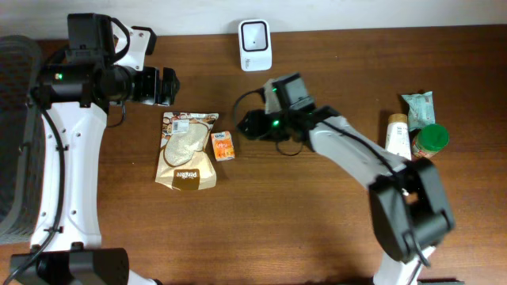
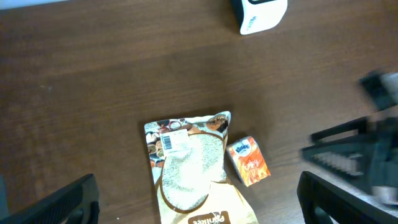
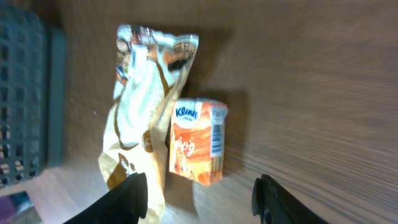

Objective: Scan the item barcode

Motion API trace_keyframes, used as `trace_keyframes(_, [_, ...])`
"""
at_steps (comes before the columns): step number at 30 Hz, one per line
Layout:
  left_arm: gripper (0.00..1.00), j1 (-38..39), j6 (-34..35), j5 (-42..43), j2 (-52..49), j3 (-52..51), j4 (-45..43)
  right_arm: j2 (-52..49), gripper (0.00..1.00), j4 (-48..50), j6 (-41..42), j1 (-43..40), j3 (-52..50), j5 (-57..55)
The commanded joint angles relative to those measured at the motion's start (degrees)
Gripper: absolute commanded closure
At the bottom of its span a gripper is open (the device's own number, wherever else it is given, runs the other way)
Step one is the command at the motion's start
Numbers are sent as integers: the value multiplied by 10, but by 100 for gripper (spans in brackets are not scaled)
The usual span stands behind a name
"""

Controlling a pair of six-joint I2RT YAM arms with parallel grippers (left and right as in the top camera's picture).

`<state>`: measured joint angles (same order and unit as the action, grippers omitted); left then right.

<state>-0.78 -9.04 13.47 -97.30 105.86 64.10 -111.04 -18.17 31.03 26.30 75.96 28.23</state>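
Observation:
A small orange Kleenex pack (image 1: 224, 146) lies on the wooden table beside a brown and white snack bag (image 1: 188, 150). The pack's barcode (image 3: 216, 134) shows on its side in the right wrist view. My right gripper (image 1: 249, 125) is open, just right of the pack (image 3: 198, 143), with nothing between its fingers (image 3: 127, 199). Back left of the bag (image 2: 189, 174), my left gripper (image 1: 166, 85) hovers wide open and empty. The white scanner (image 1: 255, 45) stands at the table's back edge.
A grey mesh basket (image 1: 16, 134) sits off the table's left side. At the right lie a white tube (image 1: 398, 136), a green-lidded jar (image 1: 432, 140) and a teal packet (image 1: 418, 105).

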Motion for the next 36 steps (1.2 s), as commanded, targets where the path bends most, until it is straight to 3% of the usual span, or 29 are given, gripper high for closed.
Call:
trace_keyframes(1, [1, -2, -9, 2, -2, 2, 1, -50, 46, 30, 40, 21, 2, 26])
trace_keyframes(17, [1, -1, -9, 2, -2, 2, 1, -84, 47, 50, 75, 53, 2, -19])
trace_keyframes(20, [1, -2, -9, 2, -2, 2, 1, -84, 53, 49, 80, 60, 2, -25])
trace_keyframes(32, [1, -2, -9, 2, -2, 2, 1, -95, 58, 43, 99, 83, 2, -67])
trace_keyframes(36, [1, -2, -9, 2, -2, 2, 1, -113, 67, 48, 100, 85, 2, -62])
